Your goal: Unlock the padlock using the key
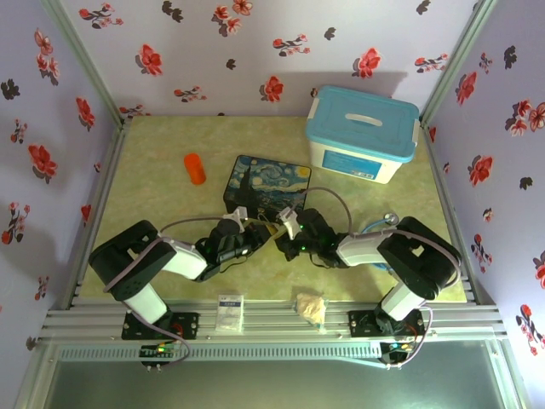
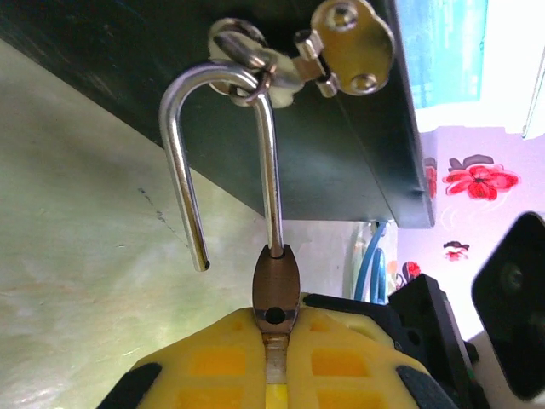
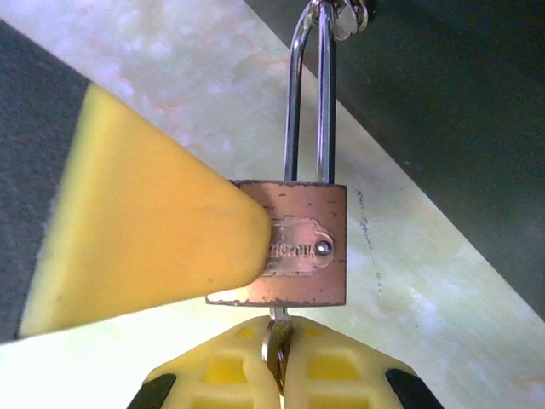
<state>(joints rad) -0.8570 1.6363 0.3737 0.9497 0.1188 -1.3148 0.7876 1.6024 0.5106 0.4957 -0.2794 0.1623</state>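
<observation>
Your small brass padlock (image 3: 302, 247) is hooked by its thin silver shackle (image 2: 174, 170) through the metal latch (image 2: 349, 47) of the dark painted box (image 1: 266, 181), mid-table. One shackle leg looks out of the body. L gripper (image 2: 274, 328) pinches the padlock body. R gripper (image 3: 277, 379) pinches the thin dark key (image 3: 274, 342), seated in the keyhole.

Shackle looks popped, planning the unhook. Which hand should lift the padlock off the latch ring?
Left, probably: the left hand clamps the padlock body, its shackle end free; the right hand pinches the key.
</observation>
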